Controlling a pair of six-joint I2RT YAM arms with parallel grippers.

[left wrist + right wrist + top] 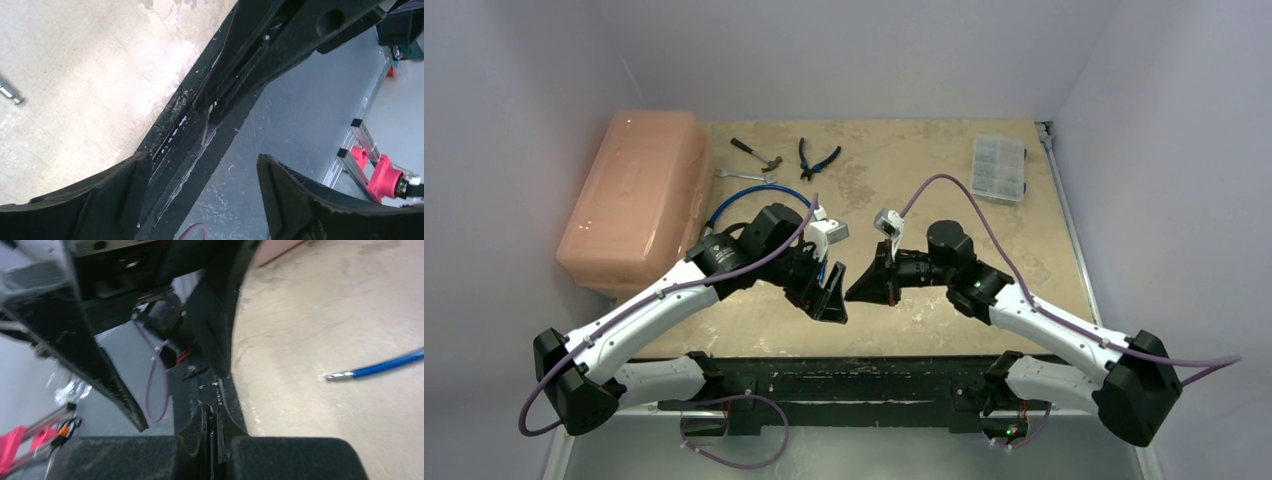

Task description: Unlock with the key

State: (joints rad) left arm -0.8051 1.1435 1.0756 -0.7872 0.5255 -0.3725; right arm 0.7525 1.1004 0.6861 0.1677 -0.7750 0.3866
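Speckled beige tabletop (924, 160), glossy pink box (634, 195), wedge-shaped matte black right claw (211, 412).

The top camera looks steeply down from behind over the whole table (944, 180), while both wrist cameras sit very close, apparently sharing its black near edge (175, 145), the blurrier right one also catching the blue cable (385, 364).

Beige stone-look table top (924, 160), w/ worn patches. On the left lies a big pale-orange plastic box (634, 195). At the back: small hammer (756, 152), silver wrench (744, 176) just beside it, black-handled pliers (817, 157) near. A blue cable loop (749, 197) lies in front of them. Clear compartment box (1000, 168) at back right, well apart.
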